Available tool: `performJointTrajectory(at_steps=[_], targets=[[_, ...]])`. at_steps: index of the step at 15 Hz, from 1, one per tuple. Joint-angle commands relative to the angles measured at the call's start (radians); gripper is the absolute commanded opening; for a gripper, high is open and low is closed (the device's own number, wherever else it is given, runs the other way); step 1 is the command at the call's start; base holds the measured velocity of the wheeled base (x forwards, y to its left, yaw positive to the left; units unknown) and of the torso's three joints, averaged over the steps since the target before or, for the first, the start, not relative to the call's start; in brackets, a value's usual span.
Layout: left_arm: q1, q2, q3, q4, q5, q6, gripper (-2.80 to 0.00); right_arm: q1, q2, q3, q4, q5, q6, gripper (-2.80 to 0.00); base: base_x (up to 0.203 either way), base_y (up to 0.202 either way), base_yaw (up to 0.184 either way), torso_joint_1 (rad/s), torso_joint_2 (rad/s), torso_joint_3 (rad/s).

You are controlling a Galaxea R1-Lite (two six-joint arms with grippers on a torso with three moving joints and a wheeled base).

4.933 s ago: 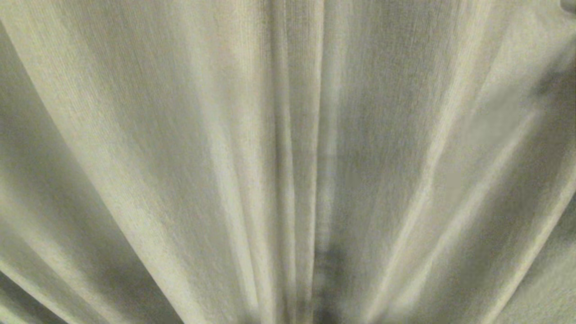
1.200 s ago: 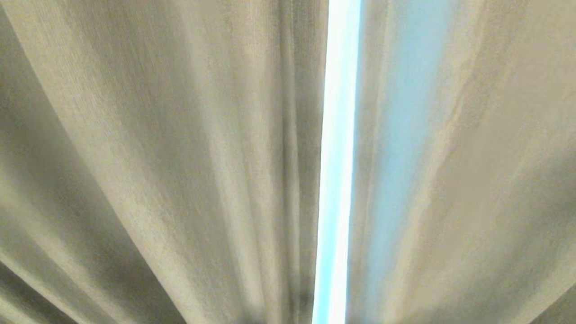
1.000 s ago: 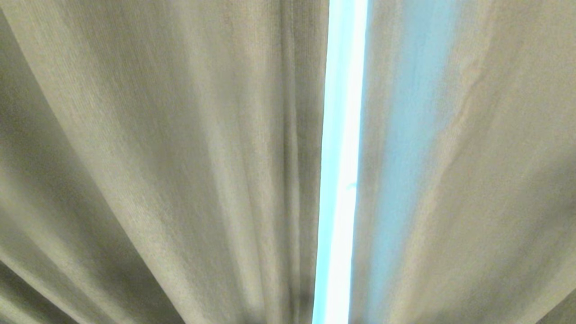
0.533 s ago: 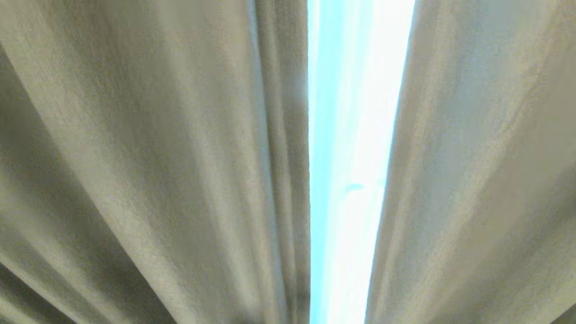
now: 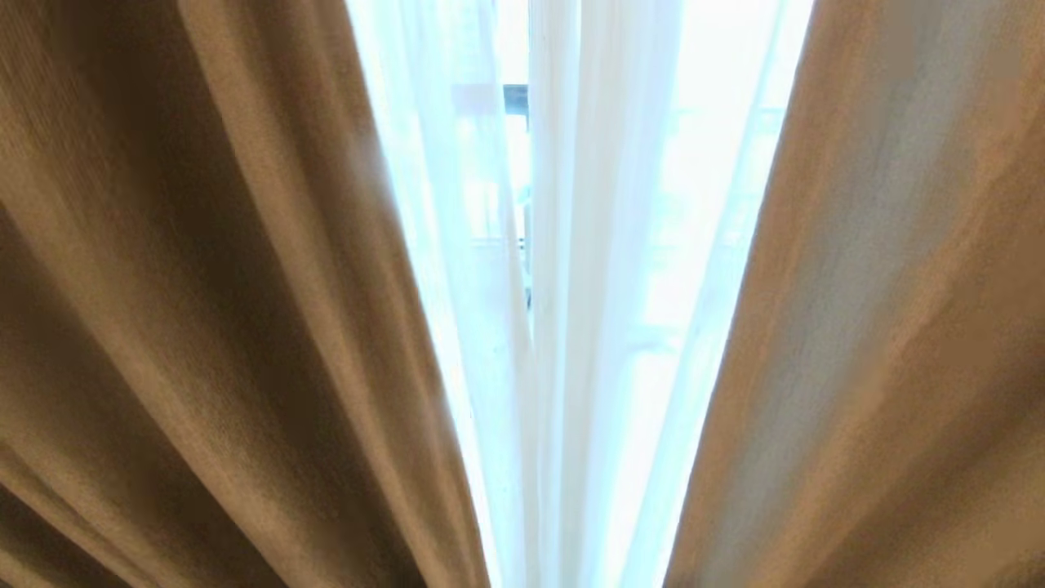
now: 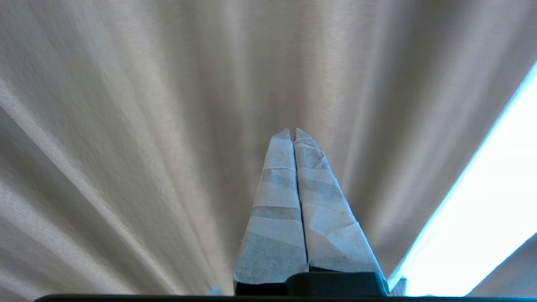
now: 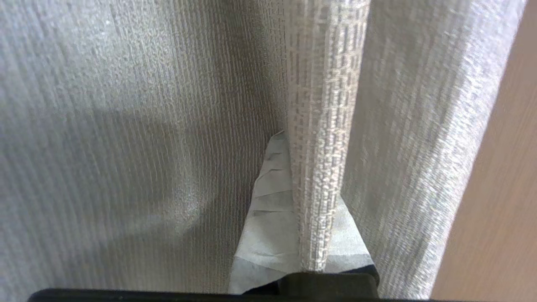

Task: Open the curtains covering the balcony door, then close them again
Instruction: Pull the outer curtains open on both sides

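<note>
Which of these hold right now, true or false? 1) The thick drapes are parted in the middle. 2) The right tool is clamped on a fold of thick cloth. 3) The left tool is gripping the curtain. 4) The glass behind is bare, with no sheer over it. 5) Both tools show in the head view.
1) True: the thick drapes stand apart, with a bright gap between them.
2) True: the right tool is shut on a fold of thick cloth.
3) False: the left tool is shut on nothing, pointing at the drape.
4) False: the white sheer hangs across the gap.
5) False: the head view shows only cloth, no tool.
</note>
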Motion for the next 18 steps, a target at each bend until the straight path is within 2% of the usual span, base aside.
performJointTrajectory(at_steps=[1,9,18], targets=[[0.0,0.0,0.0,0.001,0.0,0.0,-2.8,0.0,-0.005,0.001,-0.008,0.002,0.0,-2.8,0.0,0.0,0.0,0.0,0.0,0.0],[0.001,0.0,0.0,0.001,0.0,0.0,-2.8,0.024,-0.084,0.017,0.009,0.007,0.002,-2.8,0.0,0.0,0.0,0.0,0.0,0.0],[0.0,0.0,0.0,0.001,0.0,0.0,-2.8,0.15,-0.263,0.172,0.023,0.006,0.002,-2.8,0.0,0.0,0.0,0.0,0.0,0.0]])
